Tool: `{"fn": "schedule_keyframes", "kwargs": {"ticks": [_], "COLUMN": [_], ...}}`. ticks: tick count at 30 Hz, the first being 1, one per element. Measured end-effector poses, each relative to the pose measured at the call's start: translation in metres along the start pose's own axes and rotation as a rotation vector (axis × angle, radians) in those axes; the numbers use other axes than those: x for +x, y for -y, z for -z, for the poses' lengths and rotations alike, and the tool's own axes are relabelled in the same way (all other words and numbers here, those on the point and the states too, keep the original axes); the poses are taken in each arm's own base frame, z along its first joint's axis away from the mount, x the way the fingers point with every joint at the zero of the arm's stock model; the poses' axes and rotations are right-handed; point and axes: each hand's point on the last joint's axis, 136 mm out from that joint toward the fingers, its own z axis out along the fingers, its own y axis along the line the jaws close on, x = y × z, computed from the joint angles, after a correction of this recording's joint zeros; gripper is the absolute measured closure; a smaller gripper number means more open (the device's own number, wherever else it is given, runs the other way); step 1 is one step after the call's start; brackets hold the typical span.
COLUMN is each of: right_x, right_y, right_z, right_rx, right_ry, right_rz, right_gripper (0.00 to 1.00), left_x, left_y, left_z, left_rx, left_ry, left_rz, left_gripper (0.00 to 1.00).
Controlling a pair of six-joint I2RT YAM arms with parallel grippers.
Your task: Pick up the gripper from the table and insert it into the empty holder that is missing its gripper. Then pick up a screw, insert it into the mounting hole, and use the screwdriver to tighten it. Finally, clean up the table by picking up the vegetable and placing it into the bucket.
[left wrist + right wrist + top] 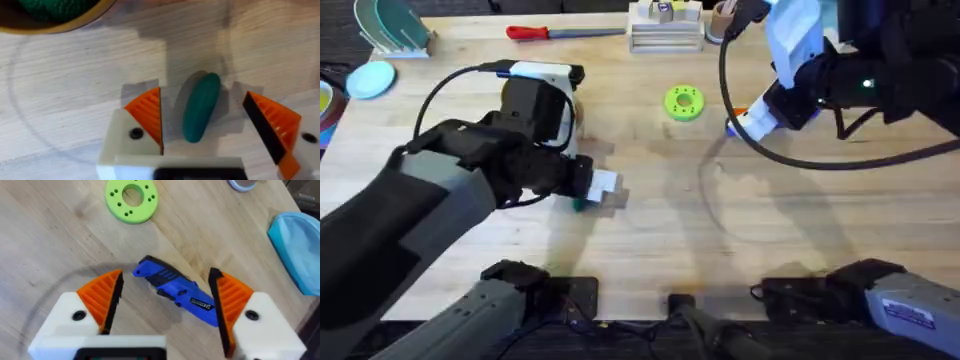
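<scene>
Left wrist view has your left gripper (205, 125) spread wide, with the vegetable (201, 114) lying flat on the counter (75, 90) between the orange pads, neither one touching it yet. Looks lined up so you can just drop and pinch. Your right gripper (165, 305) is also wide open, straddling the utility knife (176, 291) on the counter, gripping nothing, with the green disc (131, 200) well beyond its fingertips.
</scene>
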Motion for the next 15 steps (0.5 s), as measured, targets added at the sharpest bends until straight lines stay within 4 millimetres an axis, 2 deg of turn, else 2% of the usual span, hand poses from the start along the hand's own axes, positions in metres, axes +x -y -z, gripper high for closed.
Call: {"fn": "schedule_keyframes", "kwargs": {"ticks": [15], "right_x": [0.0000], "right_y": [0.0000], "right_z": [-0.0001], "right_rx": [0.000], "right_ry": [0.000], "right_rz": [0.000], "right_gripper": [0.017], "left_x": [0.0034], "left_y": [-0.0012], "left_z": [0.0002], "left_rx": [-0.068], "left_ry": [-0.026], "left_rz": [-0.121], "left_gripper": [0.009]}}
